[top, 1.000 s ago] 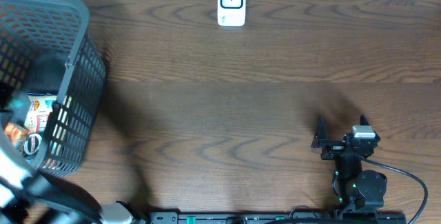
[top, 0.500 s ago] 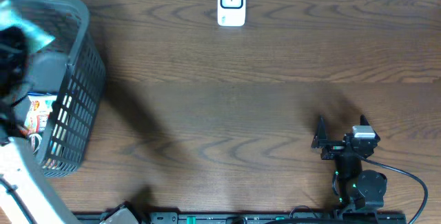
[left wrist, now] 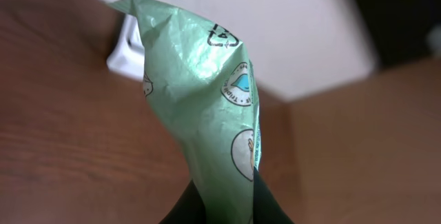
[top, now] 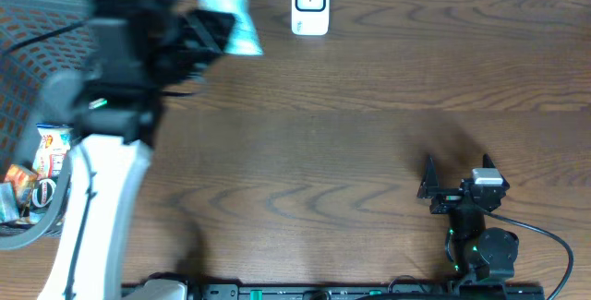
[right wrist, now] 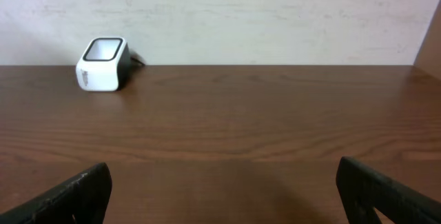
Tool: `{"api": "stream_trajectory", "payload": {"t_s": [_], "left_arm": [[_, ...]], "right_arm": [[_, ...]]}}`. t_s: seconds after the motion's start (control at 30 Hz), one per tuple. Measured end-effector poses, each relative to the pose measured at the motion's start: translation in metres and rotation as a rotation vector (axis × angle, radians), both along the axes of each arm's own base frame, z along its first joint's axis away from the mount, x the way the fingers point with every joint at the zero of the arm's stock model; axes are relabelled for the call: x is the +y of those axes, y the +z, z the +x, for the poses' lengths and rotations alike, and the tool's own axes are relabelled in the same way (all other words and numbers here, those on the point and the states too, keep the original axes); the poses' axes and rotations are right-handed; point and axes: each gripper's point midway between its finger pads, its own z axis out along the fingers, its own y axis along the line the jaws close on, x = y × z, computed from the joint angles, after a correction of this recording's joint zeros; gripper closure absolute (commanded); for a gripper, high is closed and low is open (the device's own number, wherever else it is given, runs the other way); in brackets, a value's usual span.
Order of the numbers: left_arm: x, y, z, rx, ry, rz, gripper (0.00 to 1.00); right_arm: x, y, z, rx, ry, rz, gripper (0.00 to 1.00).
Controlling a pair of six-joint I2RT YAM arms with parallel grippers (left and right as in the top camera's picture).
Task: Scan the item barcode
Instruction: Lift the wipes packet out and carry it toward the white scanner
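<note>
At the far edge of the bench, just left of the scanner (top: pixel 310 5), I hold the green packet (top: pixel 231 14) up off the wood in my left pincer (top: pixel 199 30). It hangs there, I judge, so that its printed face can be turned to the scanner's window; it is near the scanner but not yet in front of it. From my left wrist I see a recycling mark and round seals on the foil, but no barcode. The left pincer is clamped tight on the packet's lower end, thin foil pinched between the fingers. My right pincer (top: pixel 458 166) sits toward the front of the bench, well apart, jaws spread wide, gripping nothing. The basket (top: pixel 37 5) stands far left.
</note>
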Motion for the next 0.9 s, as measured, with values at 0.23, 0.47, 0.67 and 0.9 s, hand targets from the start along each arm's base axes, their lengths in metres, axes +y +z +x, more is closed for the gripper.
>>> {"api": "stream_trajectory", "payload": {"t_s": [0.23, 0.47, 0.67, 0.9], "left_arm": [[-0.096, -0.099, 0.004, 0.111, -0.209, 0.221, 0.92], [-0.134, -0.2, 0.002, 0.153, -0.325, 0.53, 0.92], [-0.131, -0.257, 0.005, 0.122, -0.346, 0.844, 0.93], [-0.12, -0.281, 0.027, 0.035, -0.247, 1.089, 0.88]], "right_arm": [[0.0, 0.0, 0.0, 0.0, 0.0, 0.0, 0.01], [0.0, 0.0, 0.0, 0.0, 0.0, 0.0, 0.01], [0.0, 0.0, 0.0, 0.0, 0.0, 0.0, 0.01], [0.0, 0.0, 0.0, 0.0, 0.0, 0.0, 0.01]]}}
